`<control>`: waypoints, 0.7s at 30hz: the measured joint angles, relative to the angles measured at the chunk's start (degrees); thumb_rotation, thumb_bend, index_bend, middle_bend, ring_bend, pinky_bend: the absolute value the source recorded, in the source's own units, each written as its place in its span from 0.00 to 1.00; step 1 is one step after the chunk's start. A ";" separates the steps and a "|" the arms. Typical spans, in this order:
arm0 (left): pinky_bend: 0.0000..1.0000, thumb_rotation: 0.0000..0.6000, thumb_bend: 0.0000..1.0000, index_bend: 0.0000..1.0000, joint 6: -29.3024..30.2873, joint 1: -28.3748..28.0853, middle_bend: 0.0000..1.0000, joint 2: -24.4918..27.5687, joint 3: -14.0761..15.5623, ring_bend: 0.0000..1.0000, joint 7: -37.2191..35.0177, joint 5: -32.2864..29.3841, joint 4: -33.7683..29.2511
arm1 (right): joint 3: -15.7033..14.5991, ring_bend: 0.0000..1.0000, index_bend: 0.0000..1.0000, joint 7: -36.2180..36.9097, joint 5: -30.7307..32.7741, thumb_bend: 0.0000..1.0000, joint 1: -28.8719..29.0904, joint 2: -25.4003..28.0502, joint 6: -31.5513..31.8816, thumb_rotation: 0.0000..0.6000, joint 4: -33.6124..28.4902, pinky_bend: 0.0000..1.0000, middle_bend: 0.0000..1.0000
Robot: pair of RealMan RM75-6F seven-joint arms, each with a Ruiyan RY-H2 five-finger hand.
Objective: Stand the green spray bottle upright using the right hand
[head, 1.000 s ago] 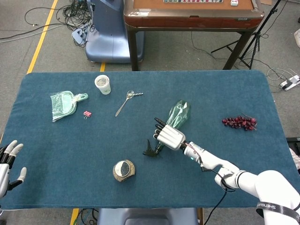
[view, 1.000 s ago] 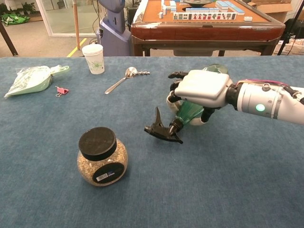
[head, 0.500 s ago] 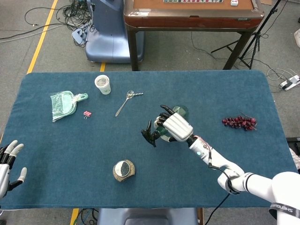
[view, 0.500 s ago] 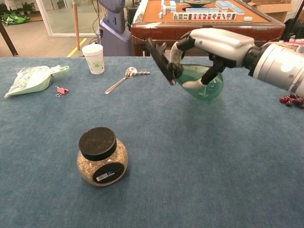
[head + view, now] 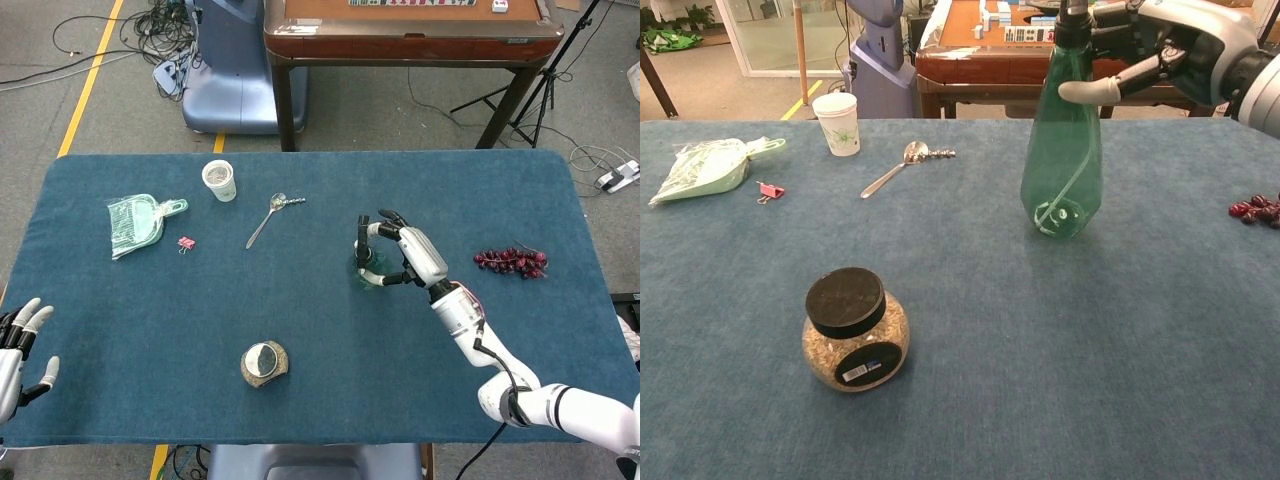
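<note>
The green spray bottle (image 5: 1062, 150) stands upright near the middle of the blue table, its base at or just above the cloth. My right hand (image 5: 1170, 45) grips it around the neck at the top, with the thumb across the front. In the head view the right hand (image 5: 400, 250) covers the bottle (image 5: 368, 274), and only its black spray head and a little green show from above. The black spray head is mostly cut off by the top edge of the chest view. My left hand (image 5: 20, 350) hangs open at the table's near left corner, holding nothing.
A glass jar with a black lid (image 5: 855, 330) sits in front of the bottle to the left. A paper cup (image 5: 836, 122), a spoon (image 5: 902, 165), a green bagged dustpan (image 5: 705, 168) and a pink clip (image 5: 770, 190) lie at the far left. Grapes (image 5: 1258, 208) lie at the right.
The right hand gripped the lying bottle, lifted it and swung it from flat to upright, moving a little farther back. The left hand has not moved.
</note>
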 measured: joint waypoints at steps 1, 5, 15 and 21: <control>0.05 1.00 0.45 0.11 0.01 0.01 0.04 -0.01 0.00 0.06 -0.02 -0.01 0.03 | 0.26 0.29 0.69 1.34 0.53 0.28 -0.17 0.15 -0.49 1.00 -0.31 0.10 0.50; 0.05 1.00 0.45 0.11 0.00 0.08 0.04 -0.02 0.05 0.06 -0.13 -0.06 0.11 | 1.28 0.29 0.69 6.72 2.48 0.28 -0.74 0.34 -2.81 1.00 -0.70 0.10 0.50; 0.05 1.00 0.45 0.11 0.04 0.17 0.04 0.01 0.07 0.06 -0.06 -0.12 0.03 | 1.77 0.29 0.69 13.61 2.42 0.28 -2.16 0.70 -5.45 1.00 -0.11 0.10 0.46; 0.05 1.00 0.45 0.11 0.12 0.24 0.04 -0.01 0.03 0.06 -0.16 -0.20 0.20 | 2.01 0.26 0.55 16.25 1.66 0.27 -1.87 1.00 -7.41 1.00 0.82 0.10 0.40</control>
